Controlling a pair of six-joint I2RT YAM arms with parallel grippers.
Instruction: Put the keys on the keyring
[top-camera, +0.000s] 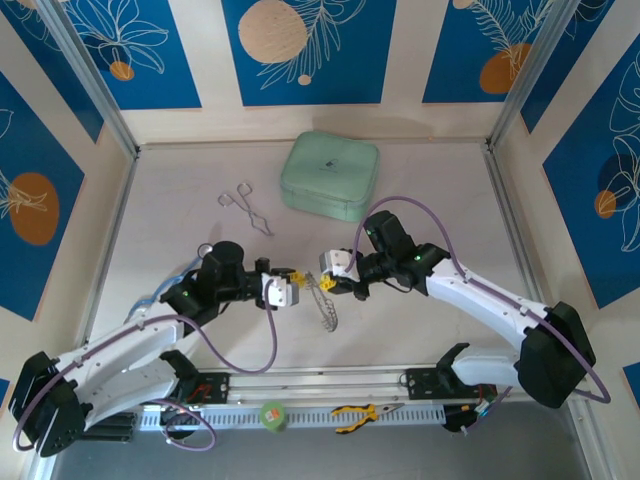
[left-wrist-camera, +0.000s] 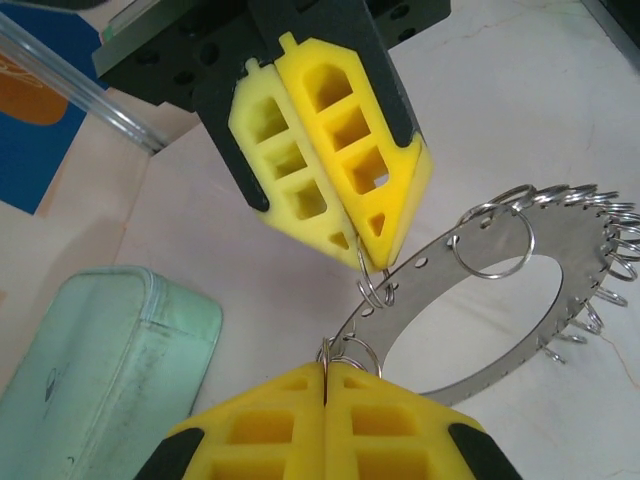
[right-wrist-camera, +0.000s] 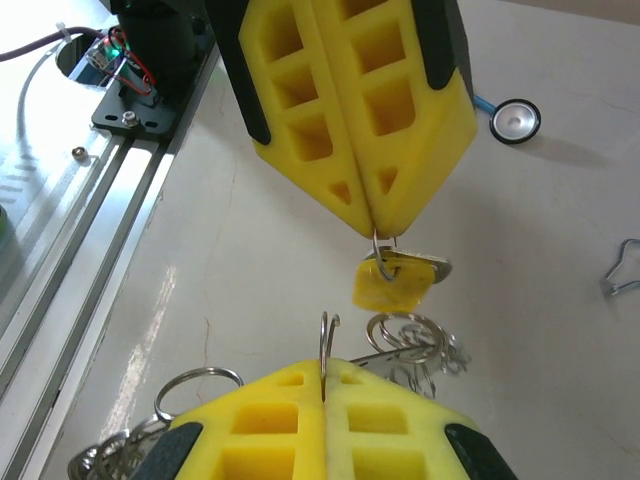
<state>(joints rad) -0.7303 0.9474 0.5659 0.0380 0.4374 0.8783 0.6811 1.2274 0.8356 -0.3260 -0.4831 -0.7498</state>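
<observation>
Both arms meet mid-table. The left gripper (left-wrist-camera: 325, 372) has its pads pressed together on a small loop of the keyring (left-wrist-camera: 545, 232), and the right gripper (right-wrist-camera: 322, 375) is pinched tight on another loop just beside it. The ring hangs between them, clear of the table (top-camera: 430, 190). The yellow-headed key (right-wrist-camera: 390, 283) dangles from a loop under the left tips, with spare loops crowding close. Behind sit a mint case (top-camera: 330, 176) and forceps (top-camera: 248, 207); pliers (top-camera: 360, 411) lie on the near rail.

I count 1 keyring (left-wrist-camera: 440, 270), 1 yellow key (right-wrist-camera: 392, 285), 1 mint case (top-camera: 330, 176), 1 forceps (top-camera: 247, 207), 1 pliers (top-camera: 360, 413).
</observation>
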